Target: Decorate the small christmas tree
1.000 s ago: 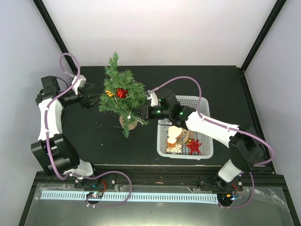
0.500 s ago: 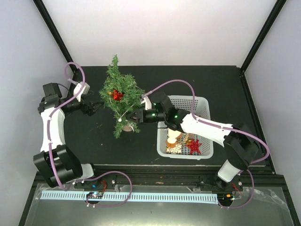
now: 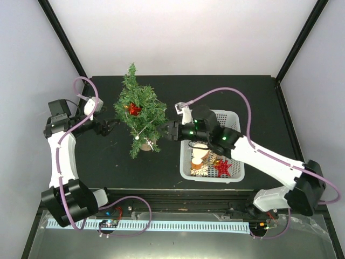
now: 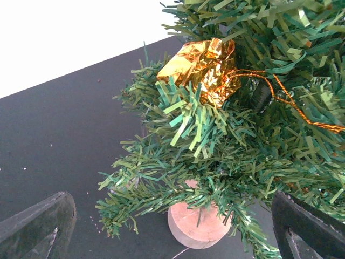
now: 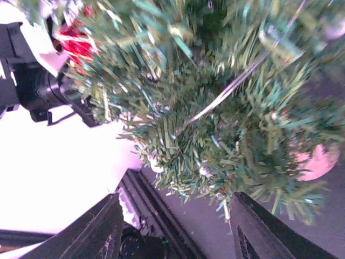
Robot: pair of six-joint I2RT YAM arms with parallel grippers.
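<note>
The small christmas tree (image 3: 139, 110) stands on its round wooden base (image 3: 149, 145) left of the table's middle. A red ornament (image 3: 135, 109) and a gold foil ornament (image 3: 125, 107) hang on it. My left gripper (image 3: 111, 125) is open and empty just left of the branches. In the left wrist view the gold ornament (image 4: 202, 63) and the base (image 4: 197, 225) fill the space ahead of the open gripper (image 4: 172, 240). My right gripper (image 3: 168, 131) is open and empty just right of the tree. The right wrist view shows the branches (image 5: 215, 108) close ahead of that gripper (image 5: 178, 237).
A white basket (image 3: 233, 120) stands right of the tree under my right arm. It holds a red star (image 3: 222, 167), wooden snowflake pieces (image 3: 200, 170) and a pale ornament (image 3: 199, 152). Black frame posts run along the back corners.
My right gripper has risen a little, still just right of the tree. The tree shifted slightly left and then settled. My left gripper stays beside the branches.
</note>
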